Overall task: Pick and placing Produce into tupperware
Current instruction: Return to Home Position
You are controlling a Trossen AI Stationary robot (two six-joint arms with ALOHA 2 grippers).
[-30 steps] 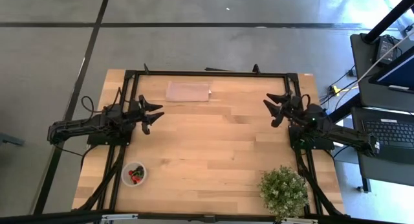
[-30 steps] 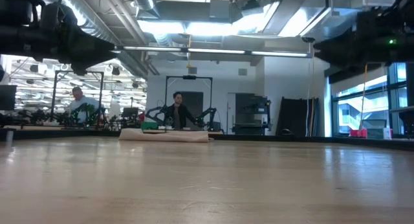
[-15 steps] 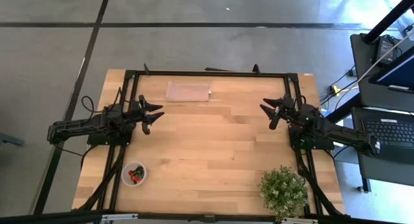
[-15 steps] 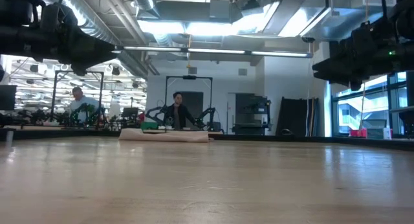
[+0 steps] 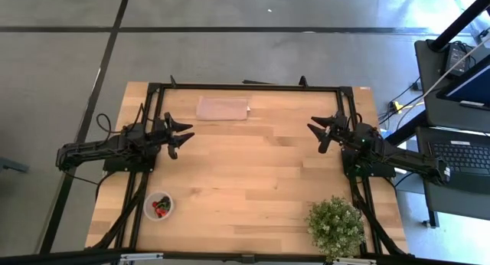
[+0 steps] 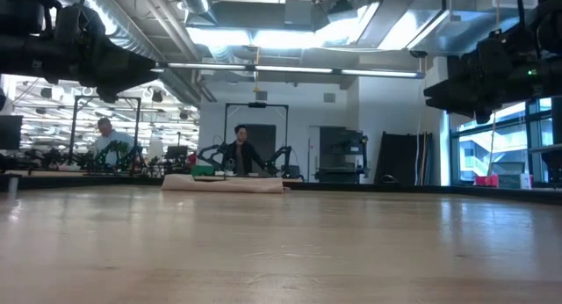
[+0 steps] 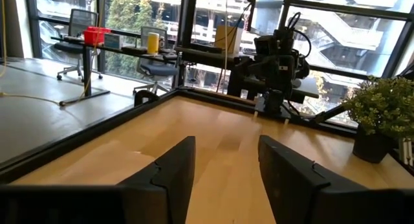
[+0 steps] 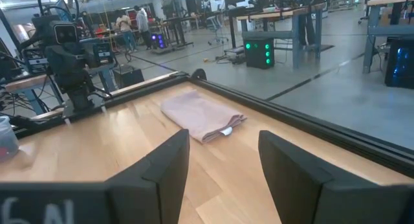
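Near left, by the desk edge, the tupperware stands upright with the produce inside: red and dark fruits are seen in it. No loose fruit is seen on the bare wood, so the picking is judged done. Near right, a potted plant is set, well apart from the tub and out of any reach path.

At mid-desk the left hand is held above the left side and the right hand above the right side. Both are raised off the wood with fingers spread and nothing between them. They are pointed inward at each other across open desk, which is judged a parked pose, not a reach.

Far, a folded pinkish cloth is laid flat near the far rail, touched by nothing. Nothing is seen in the way of either arm.
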